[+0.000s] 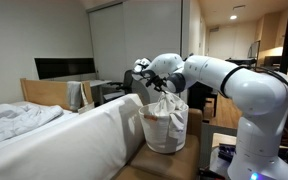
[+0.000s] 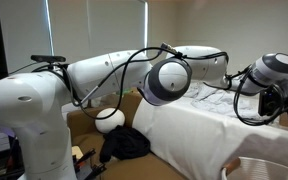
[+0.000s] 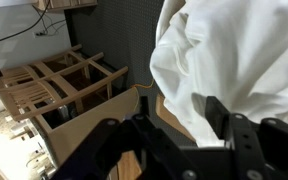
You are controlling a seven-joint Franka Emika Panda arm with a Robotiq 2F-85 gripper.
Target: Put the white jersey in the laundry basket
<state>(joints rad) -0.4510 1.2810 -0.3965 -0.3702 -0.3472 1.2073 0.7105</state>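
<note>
Step in hand: release of the load over the container. In an exterior view the gripper (image 1: 150,80) hangs directly above the laundry basket (image 1: 169,138), which stands on the seat of the brown sofa. The white jersey (image 1: 164,108) is bunched in the basket mouth, and its upper folds rise above the rim toward the gripper. In the wrist view the jersey (image 3: 229,60) fills the upper right of the picture as a mass of hanging folds. The fingers (image 3: 217,112) stand apart, at a medium width, with no cloth clamped between them. Whether a fold brushes the finger nearest the cloth cannot be determined from this angle. Judged from the position of the cloth, most of the garment is inside the basket and the task is close to completion. The next move calls for a straight vertical retreat with the jaws kept apart, so that no fold catches on a finger and lifts out again. If cloth is left over the rim, a short downward push at the centre of the pile would seat it. The rumpled bedsheet (image 1: 19,118) on the bed is a separate item and is not to be handled. No brand, label or writing can be read in any view.
</note>
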